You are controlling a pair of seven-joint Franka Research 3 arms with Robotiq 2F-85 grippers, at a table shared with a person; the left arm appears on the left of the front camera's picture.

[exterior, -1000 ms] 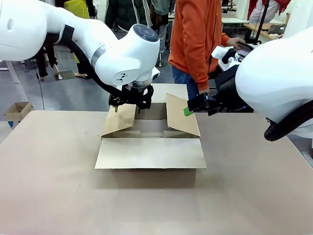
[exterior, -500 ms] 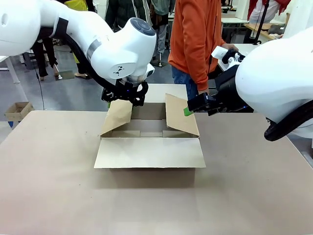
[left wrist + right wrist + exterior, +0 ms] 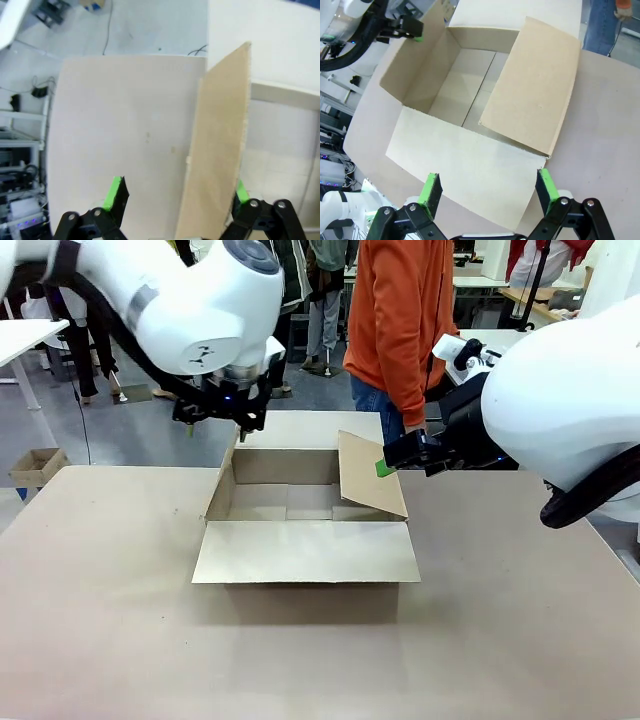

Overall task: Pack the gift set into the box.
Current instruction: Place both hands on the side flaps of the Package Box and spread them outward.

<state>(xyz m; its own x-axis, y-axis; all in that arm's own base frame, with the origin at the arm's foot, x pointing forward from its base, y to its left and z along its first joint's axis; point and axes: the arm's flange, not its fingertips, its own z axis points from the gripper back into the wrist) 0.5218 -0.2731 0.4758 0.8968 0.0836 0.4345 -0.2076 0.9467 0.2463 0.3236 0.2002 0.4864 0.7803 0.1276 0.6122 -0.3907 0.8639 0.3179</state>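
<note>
Box (image 3: 300, 602) sat mid-table (image 3: 100, 620), opening up. Near flap (image 3: 305, 552) was folded flat out toward the robot. The right wrist view showed a bare floor inside, so by my read packing hadn't begun.

Left flap (image 3: 222, 488) stood upright. Right flap (image 3: 535, 85) leaned in over the opening and would likely block a straight drop.

Right gripper (image 3: 488, 190) hovered just beside the right flap's outer face, jaws wide apart, nothing in them.

Left gripper (image 3: 178, 197) hung above the box's far-left corner, spread wide. The left flap's edge ran up between its pads (image 3: 116, 190), closer to one of them, and no clamp was visible.

Far flap (image 3: 310, 428) lay back toward the person (image 3: 400, 330) standing at the far edge.

Handling guess:
- Corrugated board is light, stiff across the panel, loose at the creases, and a bit springy, so flaps would tend to drift back.
- An empty carton would probably slide if pushed sideways.
- Best hold is a flap's free edge near its middle, pinched through the thickness, then swung about the crease.
</note>
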